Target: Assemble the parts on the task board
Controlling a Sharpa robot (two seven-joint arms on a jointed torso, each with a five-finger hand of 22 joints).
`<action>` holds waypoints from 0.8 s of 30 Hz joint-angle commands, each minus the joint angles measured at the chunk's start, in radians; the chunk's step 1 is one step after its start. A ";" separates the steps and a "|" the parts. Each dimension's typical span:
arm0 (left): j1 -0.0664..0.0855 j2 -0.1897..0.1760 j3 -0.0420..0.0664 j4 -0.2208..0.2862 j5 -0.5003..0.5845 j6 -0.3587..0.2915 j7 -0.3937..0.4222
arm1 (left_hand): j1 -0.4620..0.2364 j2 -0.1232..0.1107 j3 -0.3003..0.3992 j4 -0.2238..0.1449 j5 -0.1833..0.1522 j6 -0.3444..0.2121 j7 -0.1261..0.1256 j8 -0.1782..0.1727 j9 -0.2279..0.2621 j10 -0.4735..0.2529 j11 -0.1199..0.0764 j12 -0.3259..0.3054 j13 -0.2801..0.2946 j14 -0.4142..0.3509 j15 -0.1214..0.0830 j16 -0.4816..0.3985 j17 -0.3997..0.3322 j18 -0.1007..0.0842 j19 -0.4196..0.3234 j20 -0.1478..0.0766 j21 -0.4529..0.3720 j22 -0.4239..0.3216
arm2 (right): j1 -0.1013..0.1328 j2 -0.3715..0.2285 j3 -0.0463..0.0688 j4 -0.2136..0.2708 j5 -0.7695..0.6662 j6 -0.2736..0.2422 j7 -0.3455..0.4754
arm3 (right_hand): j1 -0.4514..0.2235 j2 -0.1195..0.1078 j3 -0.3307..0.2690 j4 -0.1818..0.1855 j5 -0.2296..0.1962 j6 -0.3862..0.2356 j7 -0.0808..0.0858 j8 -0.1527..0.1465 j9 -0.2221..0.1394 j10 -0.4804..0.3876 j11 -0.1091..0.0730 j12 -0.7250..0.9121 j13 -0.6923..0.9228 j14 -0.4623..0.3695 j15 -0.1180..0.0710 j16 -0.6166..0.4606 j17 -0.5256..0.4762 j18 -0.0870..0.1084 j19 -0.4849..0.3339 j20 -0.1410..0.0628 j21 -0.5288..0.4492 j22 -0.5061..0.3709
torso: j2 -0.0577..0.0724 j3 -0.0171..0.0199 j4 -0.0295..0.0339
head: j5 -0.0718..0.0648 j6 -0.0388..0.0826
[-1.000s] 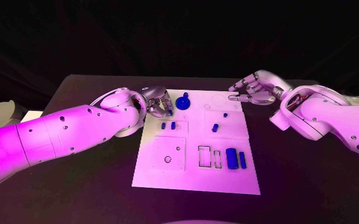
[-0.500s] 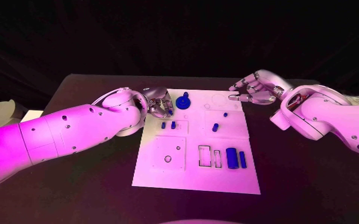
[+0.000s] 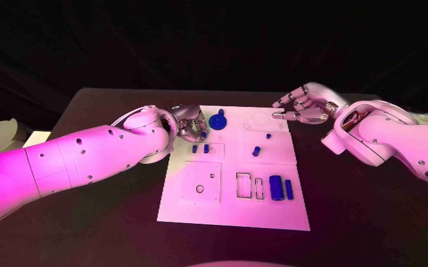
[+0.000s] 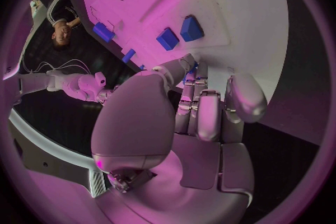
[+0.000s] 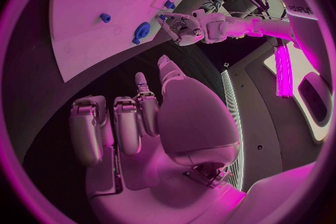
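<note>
Hovering at the board's (image 3: pixel 234 212) far-left edge, the left robot hand (image 3: pixel 188 123) had its fingers curled in beside the round part (image 3: pixel 218 121), though whether it pinched anything could not be told. The right robot hand (image 3: pixel 302 107) hung loosely curled and empty off the far-right corner, above the surface (image 3: pixel 107 217). Blue parts (image 3: pixel 276 188) lay scattered across the board; a careless reach could knock the two small ones (image 3: pixel 201 149) nearby.

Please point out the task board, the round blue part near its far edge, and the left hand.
task board (image 3: pixel 183 208), head view, bare near-left corner.
round blue part (image 3: pixel 218 123), head view, middle of its disc.
left hand (image 3: pixel 188 125), head view, middle of the hand.
</note>
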 commanded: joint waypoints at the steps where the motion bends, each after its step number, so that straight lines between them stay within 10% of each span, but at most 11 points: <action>1: -0.001 0.002 0.000 0.000 0.003 0.018 -0.001 | -0.011 -0.002 -0.007 -0.001 -0.001 0.009 -0.002 -0.004 -0.001 0.009 0.002 -0.005 -0.001 0.045 0.000 0.004 -0.002 -0.016 0.002 0.008 -0.007 -0.002 | -0.001 0.000 0.000 0.001 -0.006 0.012 0.005 | -0.001 0.005 -0.007 -0.001 -0.002 0.001 0.001 0.004 0.001 0.005 0.003 -0.002 0.149 0.093 0.003 -0.004 0.217 0.005 0.080 0.009 -0.006 0.220 | 0.000 0.0001 0.0006 | 0.000 0.001; 24: -0.001 -0.001 0.000 -0.003 0.002 0.023 -0.016 | -0.030 -0.017 -0.011 -0.003 -0.001 -0.046 0.012 -0.048 -0.027 -0.012 0.015 -0.043 -0.009 0.041 0.010 0.006 -0.011 -0.017 0.001 0.014 -0.010 -0.001 | -0.001 0.000 0.000 0.001 -0.006 0.012 0.004 | -0.002 0.006 -0.009 0.000 -0.004 0.001 0.001 0.004 0.002 0.004 0.003 -0.003 0.148 0.093 0.003 -0.005 0.216 0.005 0.080 0.009 -0.006 0.219 | 0.000 0.0000 0.0002 | 0.002 -0.001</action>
